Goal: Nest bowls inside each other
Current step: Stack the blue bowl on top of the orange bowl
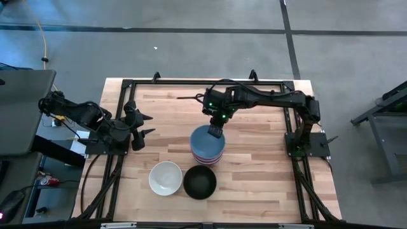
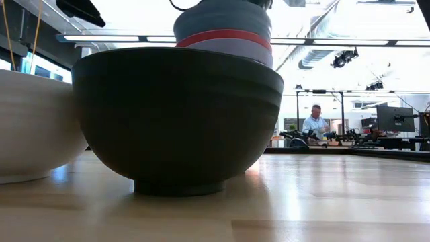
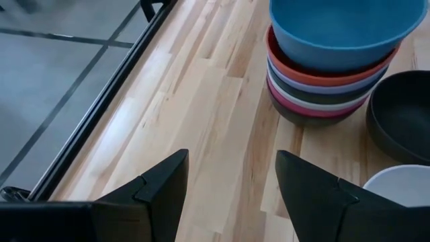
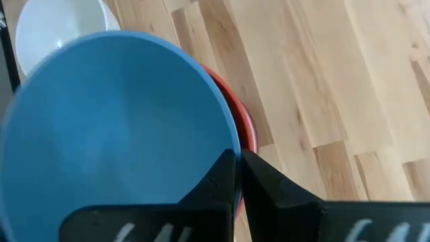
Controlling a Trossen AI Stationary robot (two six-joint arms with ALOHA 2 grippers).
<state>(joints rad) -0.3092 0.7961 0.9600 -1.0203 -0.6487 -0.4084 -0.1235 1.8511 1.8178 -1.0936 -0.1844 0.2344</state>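
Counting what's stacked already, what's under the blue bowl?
Under the blue bowl: red, lavender, dark, white and magenta rims, then another dark bowl at the bottom. Their insides are covered.

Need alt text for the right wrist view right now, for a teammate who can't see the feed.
The right gripper, shut, pinches the rim of a blue bowl that fills most of the picture and sits atop a red bowl. A white bowl shows beyond it on the wooden table.
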